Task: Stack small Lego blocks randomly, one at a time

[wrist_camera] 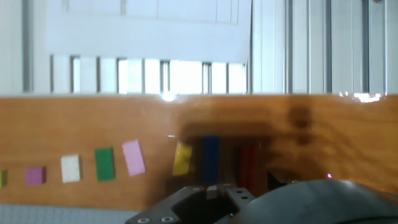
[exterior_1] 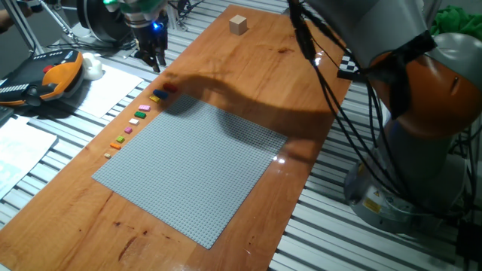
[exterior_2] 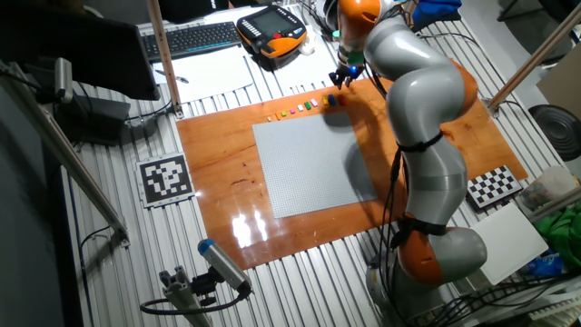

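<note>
Several small Lego blocks lie in a row on the wooden table along the far left edge of the grey baseplate [exterior_1: 196, 165]: a red one [exterior_1: 169, 88], a blue one [exterior_1: 160, 95], a yellow one [exterior_1: 155, 99], a pink one [exterior_1: 144, 109], then smaller ones down to orange [exterior_1: 118, 140]. My gripper [exterior_1: 154, 66] hangs above the table just beyond the red end of the row, fingers apart and empty. The hand view shows red [wrist_camera: 247, 163], blue [wrist_camera: 211, 158], yellow [wrist_camera: 182, 158], pink [wrist_camera: 133, 157], green [wrist_camera: 104, 163] and white [wrist_camera: 70, 168] blocks; the fingertips show at the bottom.
A tan wooden cube [exterior_1: 239, 25] stands at the far end of the table. An orange teach pendant [exterior_1: 53, 75] and papers lie beyond the table's left edge. The arm's base [exterior_2: 436, 254] stands at the other side. The baseplate [exterior_2: 309, 168] bears no blocks.
</note>
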Robot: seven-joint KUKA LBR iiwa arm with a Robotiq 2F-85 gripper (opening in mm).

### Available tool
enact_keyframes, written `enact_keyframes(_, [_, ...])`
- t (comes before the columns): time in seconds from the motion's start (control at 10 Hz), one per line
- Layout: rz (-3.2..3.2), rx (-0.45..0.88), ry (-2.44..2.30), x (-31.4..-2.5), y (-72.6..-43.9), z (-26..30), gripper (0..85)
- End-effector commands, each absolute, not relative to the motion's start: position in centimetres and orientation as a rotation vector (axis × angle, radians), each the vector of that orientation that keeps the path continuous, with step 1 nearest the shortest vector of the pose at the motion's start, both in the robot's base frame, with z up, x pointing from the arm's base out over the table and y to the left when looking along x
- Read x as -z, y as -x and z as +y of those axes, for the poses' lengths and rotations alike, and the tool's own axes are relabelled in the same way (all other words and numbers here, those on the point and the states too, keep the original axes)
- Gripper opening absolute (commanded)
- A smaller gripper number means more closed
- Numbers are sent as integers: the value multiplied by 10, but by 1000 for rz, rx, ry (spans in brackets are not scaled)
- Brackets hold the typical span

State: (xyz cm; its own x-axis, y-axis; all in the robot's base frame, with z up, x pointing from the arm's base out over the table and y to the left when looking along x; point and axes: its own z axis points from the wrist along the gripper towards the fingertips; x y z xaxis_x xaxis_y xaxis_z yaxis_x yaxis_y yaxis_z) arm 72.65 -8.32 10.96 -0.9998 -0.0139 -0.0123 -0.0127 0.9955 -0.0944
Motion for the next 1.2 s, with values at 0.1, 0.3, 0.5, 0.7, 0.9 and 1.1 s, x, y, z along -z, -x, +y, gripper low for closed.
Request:
enact_keyframes(0.1, [3122, 142, 28, -98, -729, -89, 340])
enact_keyframes(0.3, [3109, 115, 31, -84, -728, -96, 340])
enact_keyframes(0.5, [3097, 105, 34, -69, -728, -94, 340])
enact_keyframes(0.7, [3089, 107, 44, -55, -728, -96, 340])
enact_keyframes(0.9, [3088, 91, 55, -49, -726, -103, 340])
enact_keyframes(1.1, [3084, 84, 53, -45, -724, -102, 340])
